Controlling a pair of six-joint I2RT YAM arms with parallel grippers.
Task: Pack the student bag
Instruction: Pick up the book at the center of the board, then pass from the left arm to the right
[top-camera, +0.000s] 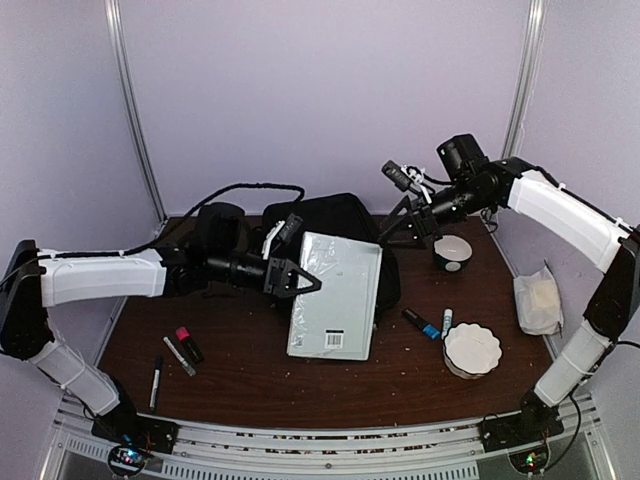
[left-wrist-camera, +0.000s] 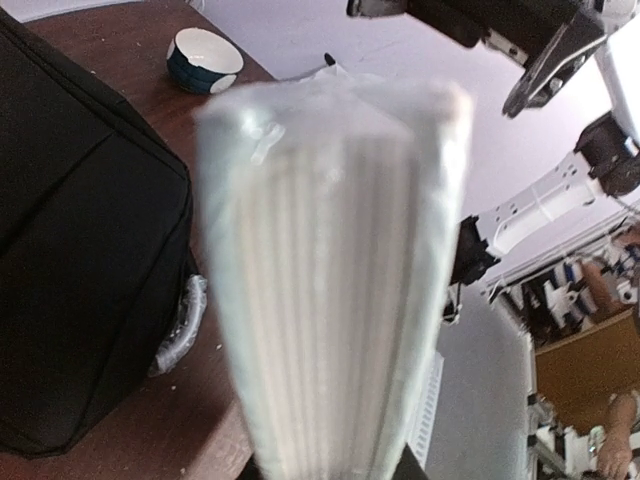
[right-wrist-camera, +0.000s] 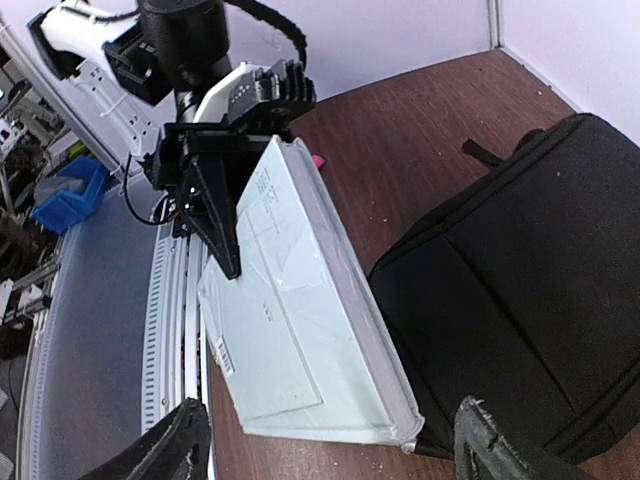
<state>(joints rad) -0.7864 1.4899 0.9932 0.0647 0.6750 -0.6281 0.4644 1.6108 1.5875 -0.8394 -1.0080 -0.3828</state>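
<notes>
Two end effectors work over the brown counter (top-camera: 250, 380). The student bag (top-camera: 335, 215) lies flat near the back middle of the counter, black and soft. From the pictures I cannot tell whether any of its zippers is open.

The left end effector (top-camera: 293, 278) sits just left of the bag and is clamped on the edge of a plastic-wrapped pale pack (top-camera: 335, 295). The right wrist view shows its dark fingers (right-wrist-camera: 215, 200) pinching the pack's upper corner. The pack is held tilted, in front of the bag and clear of it. Its lower corner is close to the counter, but contact is unclear.

The right end effector (top-camera: 400, 230) hovers above the bag's right end with its jaws spread wide and nothing between them. In its own view both the bag (right-wrist-camera: 520, 290) and the pack (right-wrist-camera: 290, 330) lie below it.

A dark bowl (top-camera: 452, 252) stands just right of the bag, and its white inside shows. A white scalloped dish (top-camera: 472, 348) sits nearer the front right, with two markers (top-camera: 422, 323) just beside it. A crumpled clear pouch (top-camera: 538, 300) lies at the right edge, its contents pale and indistinct.
</notes>
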